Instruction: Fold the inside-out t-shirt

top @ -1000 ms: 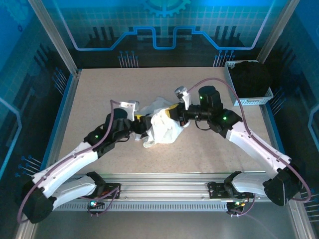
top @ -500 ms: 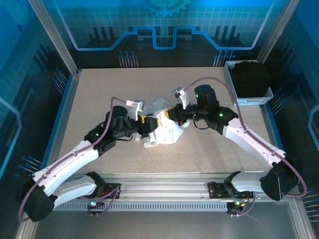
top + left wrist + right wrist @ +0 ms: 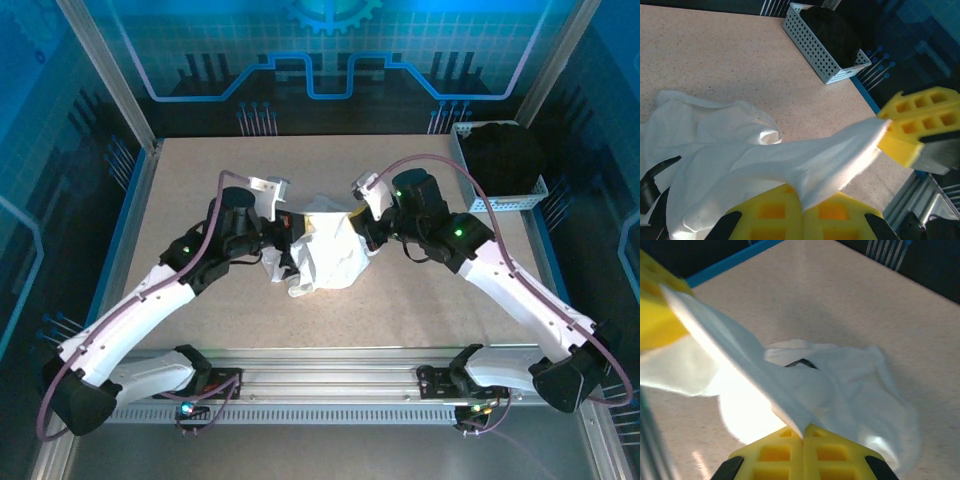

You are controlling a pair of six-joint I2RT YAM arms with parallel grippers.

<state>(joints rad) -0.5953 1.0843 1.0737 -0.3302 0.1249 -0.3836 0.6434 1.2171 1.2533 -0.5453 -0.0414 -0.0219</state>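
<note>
The inside-out t-shirt [image 3: 328, 258] is a crumpled white heap in the middle of the table. My left gripper [image 3: 291, 224] is shut on the cloth at the heap's upper left, and my right gripper [image 3: 358, 230] is shut on it at the upper right. In the left wrist view the yellow fingers of my left gripper [image 3: 801, 192] pinch a hem of the t-shirt [image 3: 730, 160], which stretches as a band to the right gripper's fingers [image 3: 912, 127]. In the right wrist view my right gripper [image 3: 803, 432] pinches the t-shirt [image 3: 845, 385], and the band runs up to the left gripper's finger [image 3: 655, 315].
A perforated white basket [image 3: 508, 198] holding a black garment [image 3: 505, 155] stands at the table's far right; the same basket [image 3: 812, 45] appears in the left wrist view. Blue rails edge the table on both sides. Bare tabletop lies in front of and behind the heap.
My left gripper has shut on the t-shirt's edge and moved up and away from me. The right gripper has shifted slightly, and the cloth between them is now pulled into a band.
</note>
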